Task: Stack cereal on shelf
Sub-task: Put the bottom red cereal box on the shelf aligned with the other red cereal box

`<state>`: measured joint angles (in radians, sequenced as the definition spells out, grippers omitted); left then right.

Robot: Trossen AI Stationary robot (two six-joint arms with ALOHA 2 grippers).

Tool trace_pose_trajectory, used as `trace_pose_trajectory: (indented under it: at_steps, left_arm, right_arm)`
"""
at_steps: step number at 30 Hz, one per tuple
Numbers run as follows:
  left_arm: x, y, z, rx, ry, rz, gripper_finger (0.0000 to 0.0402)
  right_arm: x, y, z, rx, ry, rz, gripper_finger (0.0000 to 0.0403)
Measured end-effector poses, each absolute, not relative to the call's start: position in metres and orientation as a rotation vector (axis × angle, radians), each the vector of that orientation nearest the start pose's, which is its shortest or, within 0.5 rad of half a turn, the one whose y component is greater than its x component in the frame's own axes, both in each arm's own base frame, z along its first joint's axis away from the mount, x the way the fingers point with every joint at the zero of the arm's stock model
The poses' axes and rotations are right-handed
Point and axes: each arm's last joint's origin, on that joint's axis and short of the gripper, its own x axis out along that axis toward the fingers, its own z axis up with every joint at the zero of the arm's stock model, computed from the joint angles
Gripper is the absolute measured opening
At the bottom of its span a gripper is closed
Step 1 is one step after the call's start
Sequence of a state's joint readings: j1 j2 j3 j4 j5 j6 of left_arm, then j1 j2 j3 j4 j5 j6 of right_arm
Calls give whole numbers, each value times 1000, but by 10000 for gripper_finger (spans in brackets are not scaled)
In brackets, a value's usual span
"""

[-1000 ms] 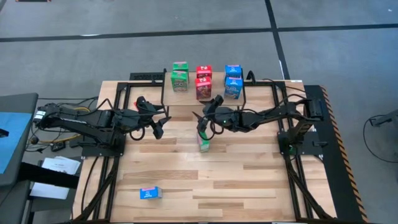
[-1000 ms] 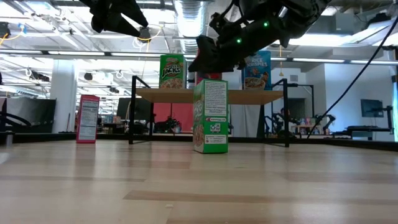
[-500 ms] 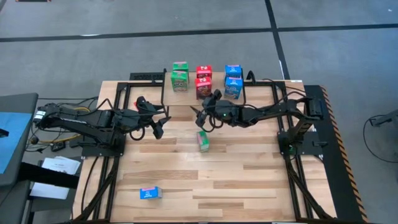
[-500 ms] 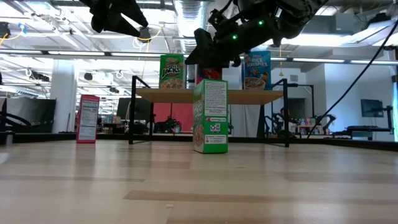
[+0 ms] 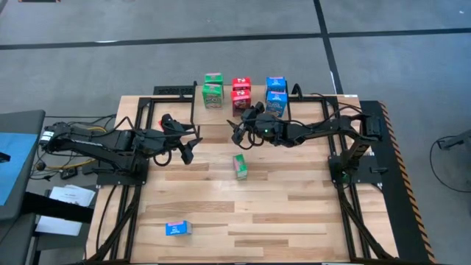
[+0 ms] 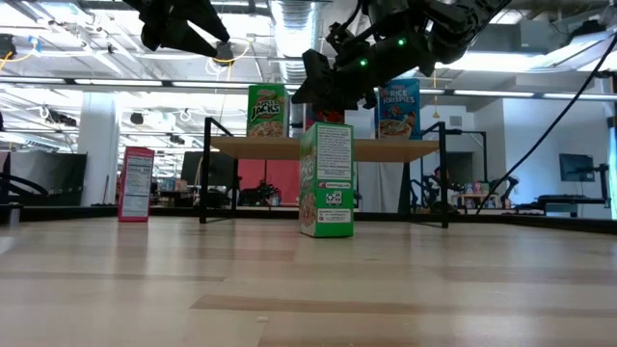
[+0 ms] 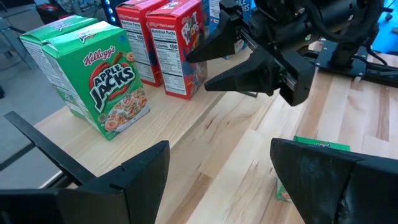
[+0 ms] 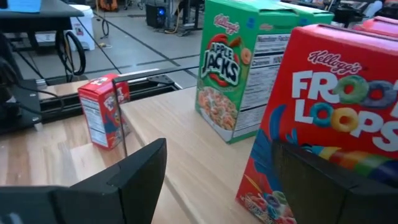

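Right gripper (image 5: 237, 132) jaws released, risen toward shelf (image 5: 221, 118); green box (image 5: 241, 166) stays

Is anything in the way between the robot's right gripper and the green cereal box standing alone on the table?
Nothing visible. The right gripper hangs open above the shelf's front edge, with only bare tabletop between it and the green cereal box.

- The right gripper (image 5: 237, 132), empty with its fingers apart, rose off the green cereal box (image 5: 241, 166) on the table and left it standing upright.
- It drew back toward the shelf (image 6: 289, 147), ending close in front of the red boxes (image 5: 241, 94), well apart from that green box.
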<state>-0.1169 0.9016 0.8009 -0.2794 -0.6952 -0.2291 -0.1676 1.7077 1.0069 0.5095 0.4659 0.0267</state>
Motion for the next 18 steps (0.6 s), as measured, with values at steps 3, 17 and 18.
trace_pose_trajectory:
  at_steps: [3, 17, 18]
  left_arm:
    - [190, -4, 312, -68, 286, 608, 270]
    - [190, -4, 312, -68, 286, 608, 270]
    - [190, -4, 312, -68, 286, 608, 270]
  right_arm:
    - [366, -76, 236, -3, 180, -638, 311]
    - [365, -85, 239, 7, 140, -663, 311]
    - [365, -85, 239, 7, 140, -663, 311]
